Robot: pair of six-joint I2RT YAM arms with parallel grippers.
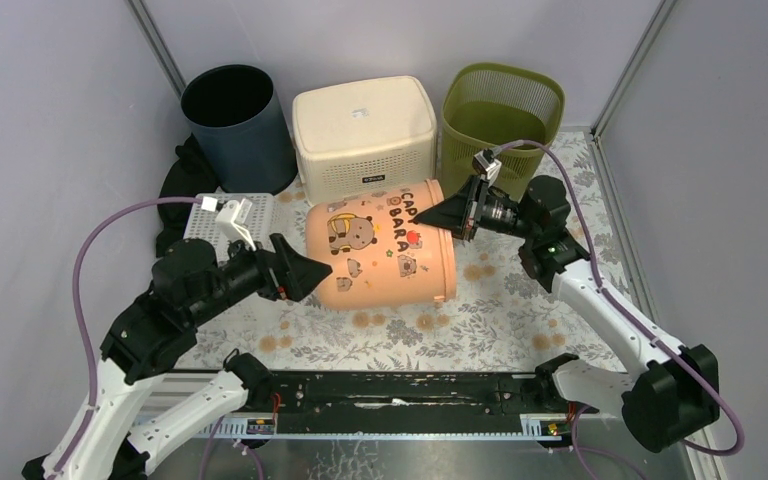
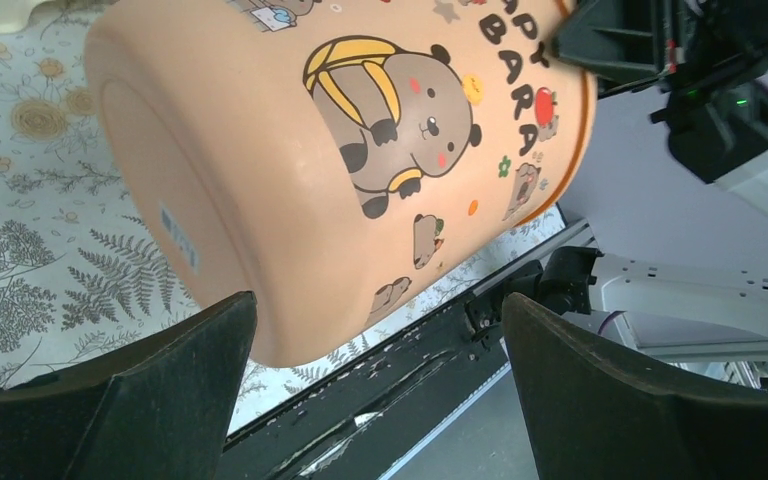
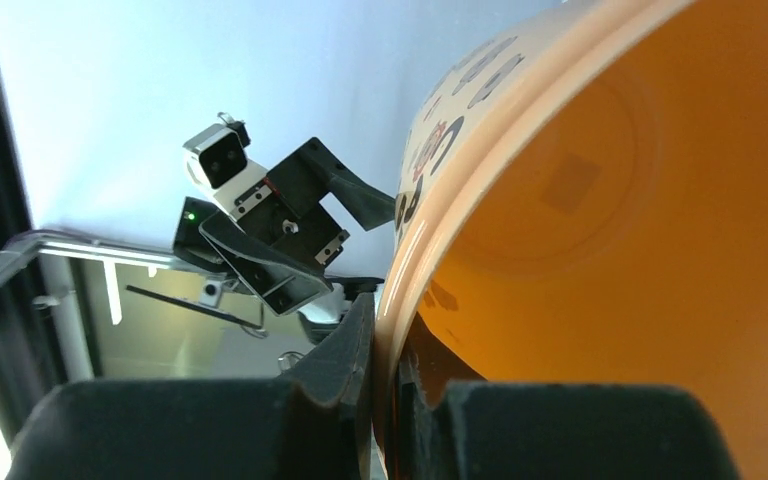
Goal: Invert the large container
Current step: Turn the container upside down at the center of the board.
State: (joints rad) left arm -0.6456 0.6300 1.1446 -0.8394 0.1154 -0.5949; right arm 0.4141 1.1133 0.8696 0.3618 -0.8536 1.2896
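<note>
The large container is a peach capybara-print bucket [image 1: 385,250]. It is held on its side in the air above the middle of the table, base to the left, mouth to the right. My right gripper [image 1: 438,215] is shut on its upper rim; the right wrist view shows the rim [image 3: 430,230] pinched between the fingers [image 3: 345,350], one outside and one inside the mouth. My left gripper [image 1: 315,272] is open and empty just beside the bucket's base. In the left wrist view the bucket [image 2: 290,170] fills the frame beyond the spread fingers [image 2: 160,390].
At the back stand a dark grey bin [image 1: 238,125], a cream lidded basket [image 1: 365,135] and a green mesh basket [image 1: 502,115]. A white perforated rack [image 1: 222,215] lies at the left. A black rail [image 1: 400,390] runs along the near edge.
</note>
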